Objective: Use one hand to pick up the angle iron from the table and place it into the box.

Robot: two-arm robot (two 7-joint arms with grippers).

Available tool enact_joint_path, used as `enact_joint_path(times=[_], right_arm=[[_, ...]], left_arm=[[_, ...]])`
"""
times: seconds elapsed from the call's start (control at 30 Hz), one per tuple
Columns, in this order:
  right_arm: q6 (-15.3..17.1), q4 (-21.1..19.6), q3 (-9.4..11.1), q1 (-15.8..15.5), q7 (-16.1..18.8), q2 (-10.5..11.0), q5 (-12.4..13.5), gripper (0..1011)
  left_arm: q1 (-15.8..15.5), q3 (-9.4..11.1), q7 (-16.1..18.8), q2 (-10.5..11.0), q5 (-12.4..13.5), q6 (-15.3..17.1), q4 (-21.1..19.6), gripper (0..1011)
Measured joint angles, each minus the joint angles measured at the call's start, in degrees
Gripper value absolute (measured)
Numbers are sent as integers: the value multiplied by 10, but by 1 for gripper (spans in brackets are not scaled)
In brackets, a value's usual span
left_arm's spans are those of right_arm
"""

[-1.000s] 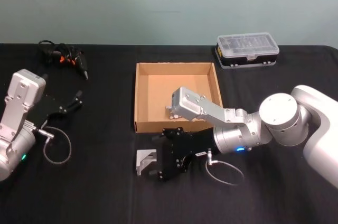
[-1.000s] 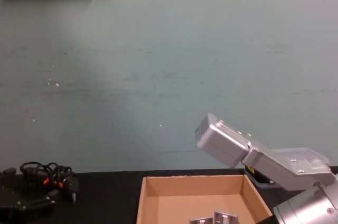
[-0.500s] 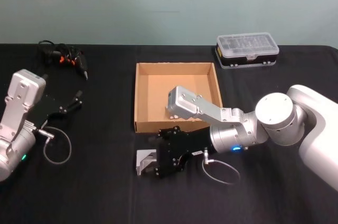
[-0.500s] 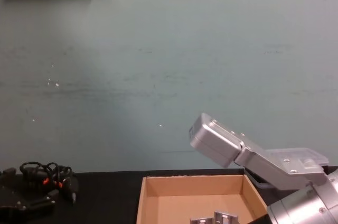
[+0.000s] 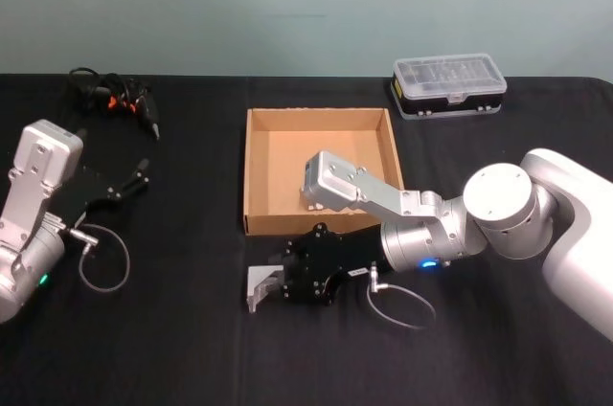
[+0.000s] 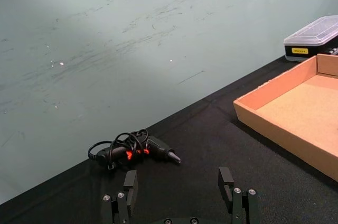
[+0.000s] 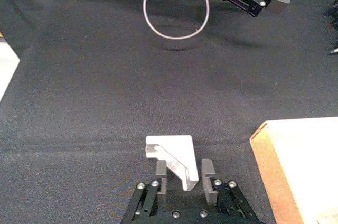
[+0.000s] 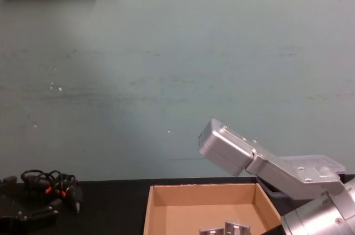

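Straddling the angle iron [image 7: 172,159] on the table [image 5: 172,349] before the box [image 5: 257,176], right gripper [image 7: 180,175] has jaws open, nothing gripped, placed to close on it; left gripper [image 6: 179,192] parked, open

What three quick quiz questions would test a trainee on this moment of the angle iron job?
1. True or false: the angle iron sits between the right hand's open fingers on the table.
2. Where is the box relative to that angle iron: A) farther from the robot, B) nearer the robot?
3. Fill in: the left hand hangs open, holding ____.

Key: 1 true; 2 A; 3 nothing.
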Motion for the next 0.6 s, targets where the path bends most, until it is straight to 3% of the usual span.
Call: enact_joint_path(times=[0.23, 0.4, 0.6], right_arm=[[0, -1, 0, -1, 0, 1, -1, 204], [0, -2, 0, -2, 0, 1, -2, 82], [0, -4, 3, -4, -2, 3, -2, 79]], left_arm=[[0, 0, 0, 0, 0, 0, 0, 1000], [0, 0, 0, 0, 0, 0, 0, 1000], [0, 0, 0, 0, 0, 0, 0, 1000]])
